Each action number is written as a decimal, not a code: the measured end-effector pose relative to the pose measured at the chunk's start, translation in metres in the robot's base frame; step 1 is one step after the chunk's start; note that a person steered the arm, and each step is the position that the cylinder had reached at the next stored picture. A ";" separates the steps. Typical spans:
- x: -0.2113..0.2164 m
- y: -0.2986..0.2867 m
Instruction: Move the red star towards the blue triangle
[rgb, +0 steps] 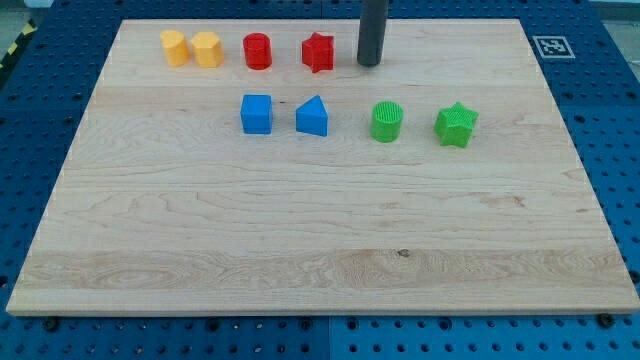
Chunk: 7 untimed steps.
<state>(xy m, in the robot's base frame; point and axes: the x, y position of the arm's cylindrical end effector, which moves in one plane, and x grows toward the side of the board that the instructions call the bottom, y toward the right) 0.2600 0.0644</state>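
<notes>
I am looking down at a pale wooden table (300, 240) with long wood lines running from the view's left to the view's right. It is sitting on a blue base (620, 150) full of little round holes. A small black and white square tag (549, 46) is sticking on the base just off the table's top right corner. At the view's top left a bit of yellow and black striped tape (15, 50) is showing.

The red star (318, 52) is sitting near the view's top edge, a little left of the middle. It is lying flat. I cannot tell clearly which way its points are aiming, and it is about as wide as it is tall, so it is not showing a long side.

My arm is carrying no hand, only a dark rod coming down from the view's top. My tip (369, 64) is resting just beside the red star, on its right, with a thin gap showing between them.

The blue triangle (312, 117) is sitting below the red star, with a blue cube (256, 114) near on its left.

A red cylinder (257, 51) is standing left of the star. Further left, two yellow blocks (174, 47) (207, 49) are sitting side by side, almost touching. A green cylinder (387, 122) and a green star (456, 125) are sitting to the right of the blue triangle.
</notes>
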 end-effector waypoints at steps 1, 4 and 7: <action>-0.035 -0.012; -0.012 -0.083; 0.045 -0.029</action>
<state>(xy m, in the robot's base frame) 0.3050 0.0351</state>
